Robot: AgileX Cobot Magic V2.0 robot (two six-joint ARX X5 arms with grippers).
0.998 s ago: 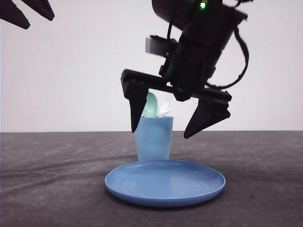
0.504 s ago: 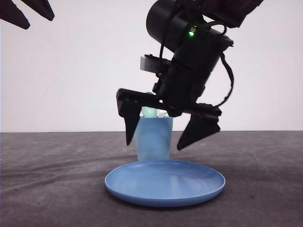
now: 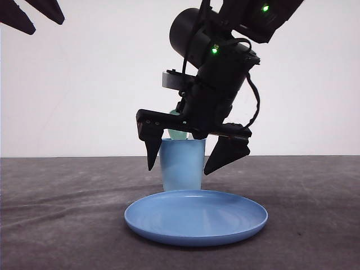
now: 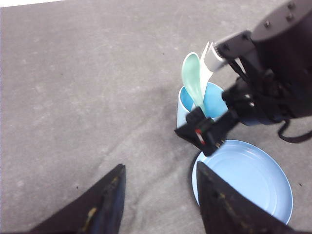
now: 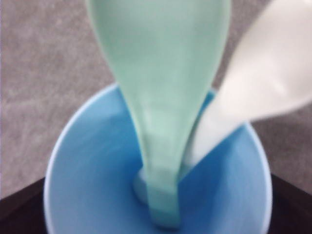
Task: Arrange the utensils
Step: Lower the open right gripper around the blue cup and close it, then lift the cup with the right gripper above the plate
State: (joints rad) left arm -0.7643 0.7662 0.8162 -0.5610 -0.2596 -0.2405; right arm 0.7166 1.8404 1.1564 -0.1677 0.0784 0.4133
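The pale mint-green plastic spoon (image 4: 194, 80) and slim white plastic fork (image 4: 206, 61) stand heads-up in the light blue plastic cup (image 3: 181, 164), mid-frame behind the round blue plate (image 3: 196, 217). The right gripper (image 3: 191, 157) straddles the cup, jaws wide, probably to pick one. The left gripper (image 4: 158, 202) waits, jaws apart.

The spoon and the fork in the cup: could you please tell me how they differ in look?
The spoon is pale mint green, while the fork is white. In the right wrist view the spoon stands in front and nearly centred, while the fork leans off to one side behind it. Both stand handle down in the light blue cup, heads sticking out above its rim.
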